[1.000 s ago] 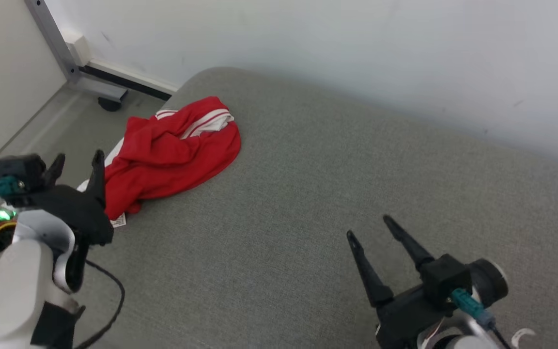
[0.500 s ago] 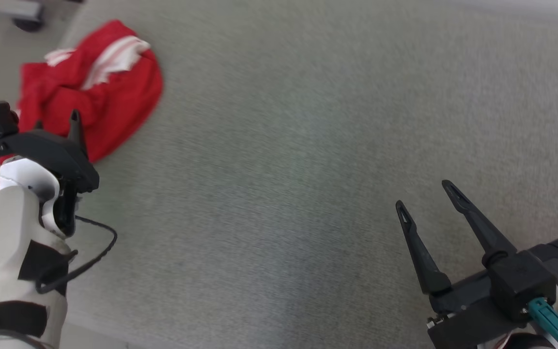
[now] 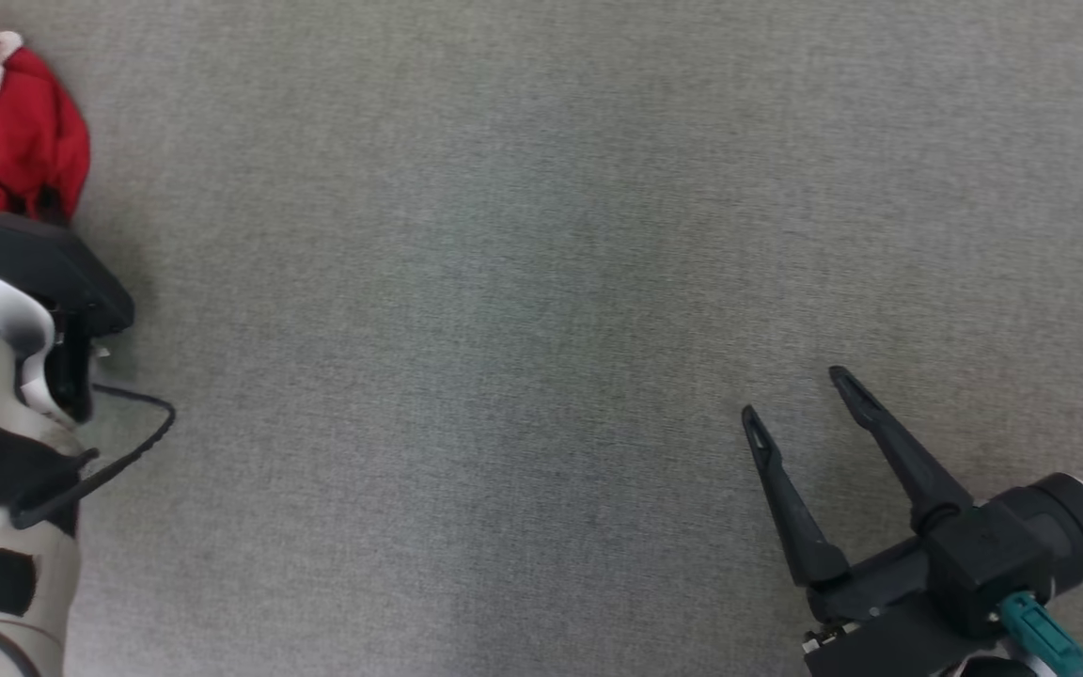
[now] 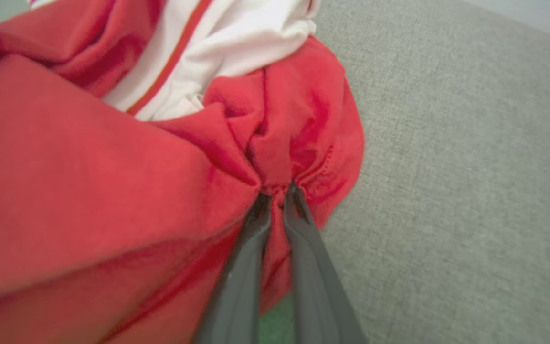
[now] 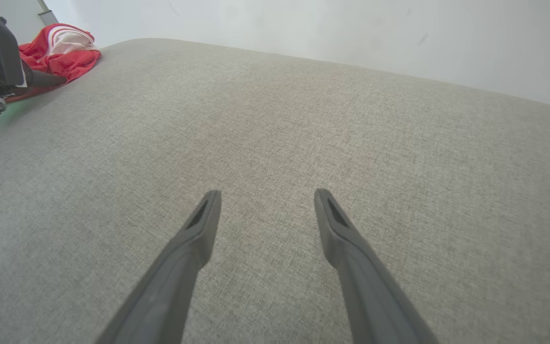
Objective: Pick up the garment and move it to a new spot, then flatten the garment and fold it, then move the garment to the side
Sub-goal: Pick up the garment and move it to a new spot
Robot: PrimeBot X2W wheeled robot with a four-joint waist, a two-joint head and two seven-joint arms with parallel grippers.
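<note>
The garment (image 4: 112, 167) is a crumpled red piece with white stripes. It lies at the far left edge of the grey padded surface (image 3: 504, 282), at the top left corner of the head view (image 3: 20, 155) and far off to the upper left in the right wrist view (image 5: 60, 50). My left gripper (image 4: 277, 191) is shut on a bunched red fold at the garment's near edge, the two fingers almost touching. My right gripper (image 3: 795, 395) hovers open over bare fabric at the lower right, nothing between its fingers (image 5: 268, 192).
The grey surface stretches wide between the two arms. A pale wall (image 5: 303, 24) runs behind its far edge. My left arm's white forearm and a loose black cable (image 3: 128, 442) sit at the left edge of the head view.
The head camera has swung down and right, so the garment slid to the top left corner of the picture. My left gripper has gone from open to shut on the garment. The right gripper stays open.
</note>
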